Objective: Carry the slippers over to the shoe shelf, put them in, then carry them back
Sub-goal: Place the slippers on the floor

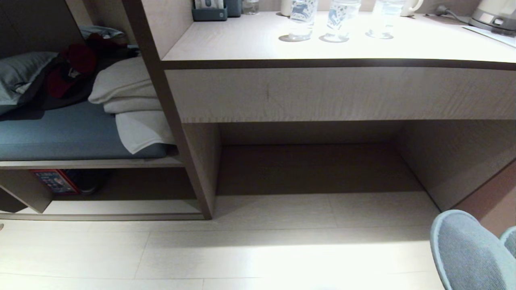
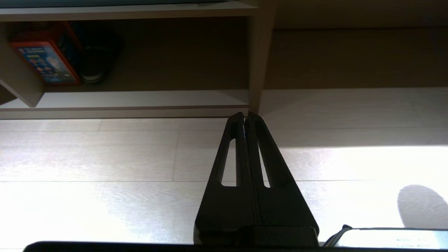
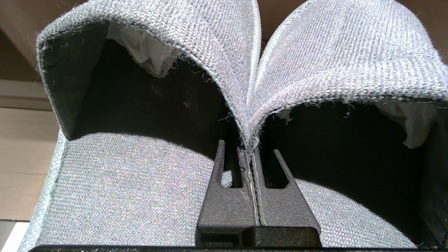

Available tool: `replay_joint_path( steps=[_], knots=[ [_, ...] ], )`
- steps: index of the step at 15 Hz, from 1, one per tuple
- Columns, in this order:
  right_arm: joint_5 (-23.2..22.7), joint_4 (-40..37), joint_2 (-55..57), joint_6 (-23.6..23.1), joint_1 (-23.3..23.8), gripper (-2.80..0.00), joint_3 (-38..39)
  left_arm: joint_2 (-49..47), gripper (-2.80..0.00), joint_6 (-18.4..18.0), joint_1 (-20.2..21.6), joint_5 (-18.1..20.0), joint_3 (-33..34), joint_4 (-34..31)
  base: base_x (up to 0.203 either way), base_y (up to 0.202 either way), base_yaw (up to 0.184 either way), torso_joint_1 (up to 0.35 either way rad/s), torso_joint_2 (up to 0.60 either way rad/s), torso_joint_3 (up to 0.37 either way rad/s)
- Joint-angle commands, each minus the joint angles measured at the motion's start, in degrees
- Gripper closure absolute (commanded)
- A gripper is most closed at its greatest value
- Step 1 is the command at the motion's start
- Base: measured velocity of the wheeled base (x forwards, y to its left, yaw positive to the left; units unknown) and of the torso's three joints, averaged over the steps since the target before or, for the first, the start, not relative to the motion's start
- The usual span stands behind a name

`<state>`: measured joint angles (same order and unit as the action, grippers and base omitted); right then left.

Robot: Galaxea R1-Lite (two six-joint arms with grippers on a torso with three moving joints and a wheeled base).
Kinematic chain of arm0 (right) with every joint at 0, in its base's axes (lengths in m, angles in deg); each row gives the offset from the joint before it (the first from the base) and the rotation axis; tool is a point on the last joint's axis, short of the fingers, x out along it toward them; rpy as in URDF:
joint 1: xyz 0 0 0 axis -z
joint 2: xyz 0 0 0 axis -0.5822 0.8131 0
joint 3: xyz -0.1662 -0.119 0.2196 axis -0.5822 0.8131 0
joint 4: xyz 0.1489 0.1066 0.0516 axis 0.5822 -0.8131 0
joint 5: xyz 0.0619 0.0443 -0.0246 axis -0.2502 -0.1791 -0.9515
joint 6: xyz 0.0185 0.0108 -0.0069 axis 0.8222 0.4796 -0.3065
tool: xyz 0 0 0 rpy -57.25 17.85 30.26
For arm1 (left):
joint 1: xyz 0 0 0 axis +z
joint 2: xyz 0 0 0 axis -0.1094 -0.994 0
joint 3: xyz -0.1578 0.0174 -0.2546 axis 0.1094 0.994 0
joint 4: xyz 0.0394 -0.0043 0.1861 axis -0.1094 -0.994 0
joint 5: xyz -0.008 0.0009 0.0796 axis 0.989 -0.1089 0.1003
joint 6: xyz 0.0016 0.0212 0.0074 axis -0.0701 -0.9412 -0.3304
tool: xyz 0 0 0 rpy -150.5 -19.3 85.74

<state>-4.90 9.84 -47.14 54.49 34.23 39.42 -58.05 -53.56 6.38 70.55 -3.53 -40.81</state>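
The right gripper (image 3: 250, 150) is clenched on the inner edges of both grey slippers (image 3: 224, 63), holding them side by side above the pale floor (image 1: 242, 249) beside the desk recess (image 1: 314, 169), well right of the shoe shelf (image 1: 100, 209), while the empty left gripper (image 2: 246, 117) hangs with fingers pressed together.

Harsh floor (image 1: 258, 253) glare, deep shadow beneath desk (image 1: 322, 92)

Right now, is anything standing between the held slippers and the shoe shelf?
Nothing visible does. The right gripper is shut on the slippers at the lower right; bare floor runs to the shoe shelf at lower left. Only its far left holds a red box and a dark shoe.
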Motion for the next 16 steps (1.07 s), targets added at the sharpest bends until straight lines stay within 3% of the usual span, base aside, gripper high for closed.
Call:
replay_joint_path(
  steps=[1,10,16],
  knots=[
    [-0.01,0.05,0.07,-0.02,-0.03,0.00,0.09,-0.09,0.00,0.04,-0.01,-0.04,0.01,0.02,0.000,-0.198,0.002,0.005,0.00,0.006],
    [-0.01,0.00,0.07,-0.02,-0.03,0.00,0.09,-0.07,0.00,0.04,0.08,-0.04,0.01,0.02,-0.027,-0.186,0.001,0.002,0.00,0.002],
    [-0.01,0.00,0.07,-0.02,-0.03,0.00,0.09,-0.09,0.00,-0.05,-0.01,-0.04,0.01,0.02,-0.009,-0.008,-0.002,0.000,0.00,0.002]
  ],
)
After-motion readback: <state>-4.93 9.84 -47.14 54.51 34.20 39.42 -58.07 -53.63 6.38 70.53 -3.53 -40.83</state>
